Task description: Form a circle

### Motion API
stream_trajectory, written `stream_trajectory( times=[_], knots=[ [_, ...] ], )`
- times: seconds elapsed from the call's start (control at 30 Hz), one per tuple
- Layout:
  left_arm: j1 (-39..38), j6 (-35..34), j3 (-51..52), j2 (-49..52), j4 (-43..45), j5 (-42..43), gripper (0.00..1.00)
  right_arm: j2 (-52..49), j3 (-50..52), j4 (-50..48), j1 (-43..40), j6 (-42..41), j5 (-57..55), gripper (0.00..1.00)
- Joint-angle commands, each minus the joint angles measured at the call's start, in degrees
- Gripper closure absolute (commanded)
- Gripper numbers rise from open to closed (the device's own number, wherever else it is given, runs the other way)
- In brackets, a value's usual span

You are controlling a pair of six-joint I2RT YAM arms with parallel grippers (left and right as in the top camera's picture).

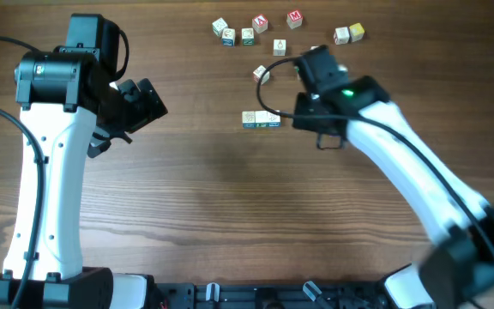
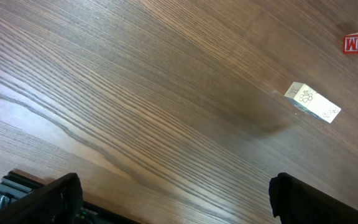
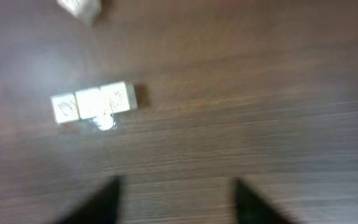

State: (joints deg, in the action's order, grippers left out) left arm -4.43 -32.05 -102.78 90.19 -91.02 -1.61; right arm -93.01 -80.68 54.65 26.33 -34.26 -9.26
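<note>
Wood-grain table [image 1: 230,197], no ring on it yet, so by my read we're early in the job. What I've got mid-table is a row of three cubes [image 1: 261,119], touching face to face, long axis running left-right in the overhead view.

The right gripper [image 3: 179,202] sits just beside the row's right-hand end. On the right wrist cam the row lies ahead and off to the left of the fingers, not btwn them. Pic is blurry, but both fingers show as dark shapes standing apart w/ bare wood in the gap. Jaws are released, holding nothing, touching nothing I can see.

The left gripper [image 2: 174,183] is spread wide, also empty, and well apart from the row on its left side. The right arm is clearly the nearer one.

A lone cube [image 1: 262,75] sits beyond the row, and the loose cubes [image 1: 247,36] are scattered further back. A straight line won't curve itself, so I reckon the next pick comes from those, w/ the right arm reaching fwd past the row.
</note>
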Motion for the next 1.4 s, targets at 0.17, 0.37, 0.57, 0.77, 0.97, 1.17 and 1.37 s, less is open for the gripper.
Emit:
stream_trajectory(
  times=[0.17, 0.37, 0.57, 0.77, 0.97, 1.17, 1.37],
  knots=[
    [0.0, -0.3, 0.2, -0.4, 0.2, -0.6, 0.00, 17.4, 0.1, 8.2, -0.3, 0.6, -2.5, 0.01],
    [0.0, -0.3, 0.2, -0.4, 0.2, -0.6, 0.00, 22.0, 0.1, 13.0, -0.3, -2.0, -12.8, 0.00],
    [0.0, -0.3, 0.2, -0.4, 0.2, -0.6, 0.00, 28.3, 0.1, 13.1, -0.3, -1.9, -21.0, 0.01],
    [0.0, -0.3, 0.2, -0.4, 0.2, -0.6, 0.00, 35.0, 0.2, 10.6, -1.3, -1.7, -29.2, 0.00],
    [0.0, -0.3, 0.2, -0.4, 0.2, -0.6, 0.00, 42.1, 2.8, 2.9, -8.0, 8.7, -22.5, 0.00],
    [0.0, -0.3, 0.2, -0.4, 0.2, -0.6, 0.00, 52.4, 15.1, -17.1, -15.0, 25.3, -7.4, 0.00],
    [0.0, -0.3, 0.2, -0.4, 0.2, -0.6, 0.00, 65.9, 34.8, -35.7, -19.1, 25.5, -1.0, 0.00]
  ],
)
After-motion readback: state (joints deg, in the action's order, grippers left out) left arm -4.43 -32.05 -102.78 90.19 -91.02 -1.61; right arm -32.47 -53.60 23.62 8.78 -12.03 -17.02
